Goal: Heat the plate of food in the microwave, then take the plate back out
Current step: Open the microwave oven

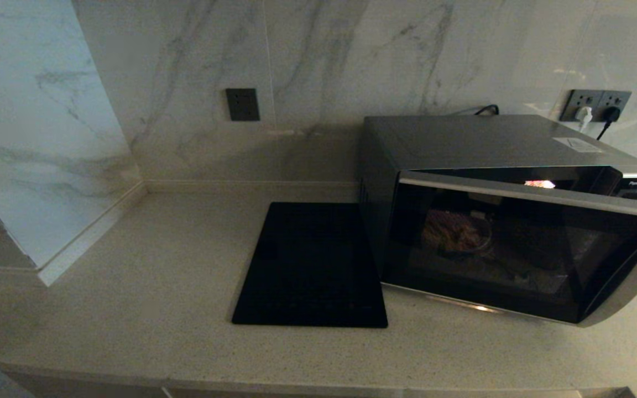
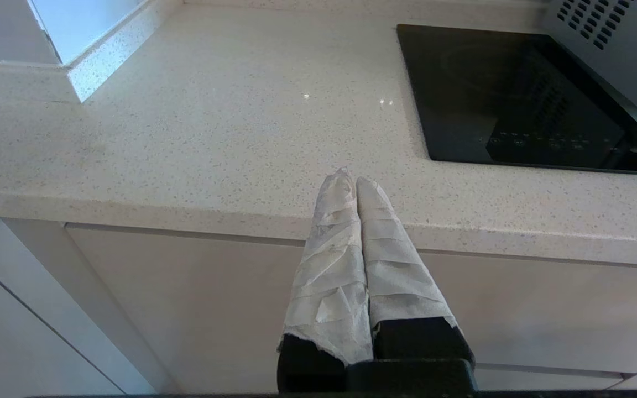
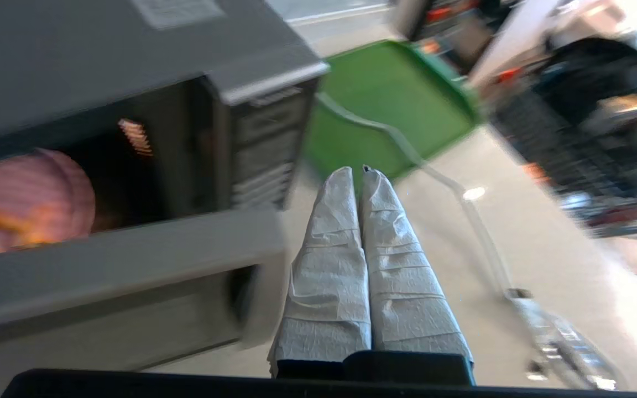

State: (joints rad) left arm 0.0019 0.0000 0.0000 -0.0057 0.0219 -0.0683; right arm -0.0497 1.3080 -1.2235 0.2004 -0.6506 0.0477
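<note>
The silver-grey microwave [image 1: 484, 143] stands at the right of the counter with its dark glass door [image 1: 517, 249] swung partly open at the right. Inside sits the pink plate of food [image 1: 457, 232], dim through the glass; the right wrist view shows the plate [image 3: 25, 199] through the gap behind the door [image 3: 119, 260]. My right gripper [image 3: 356, 171] is shut and holds nothing, just off the door's right end, by the button panel [image 3: 263, 149]. My left gripper [image 2: 350, 179] is shut and empty, hanging before the counter's front edge. Neither gripper shows in the head view.
A flat black square slab [image 1: 313, 265] lies on the counter left of the microwave. A green tray [image 3: 390, 105] sits right of the microwave. Marble walls close the back and left. Wall sockets [image 1: 595, 105] with plugs are behind the microwave.
</note>
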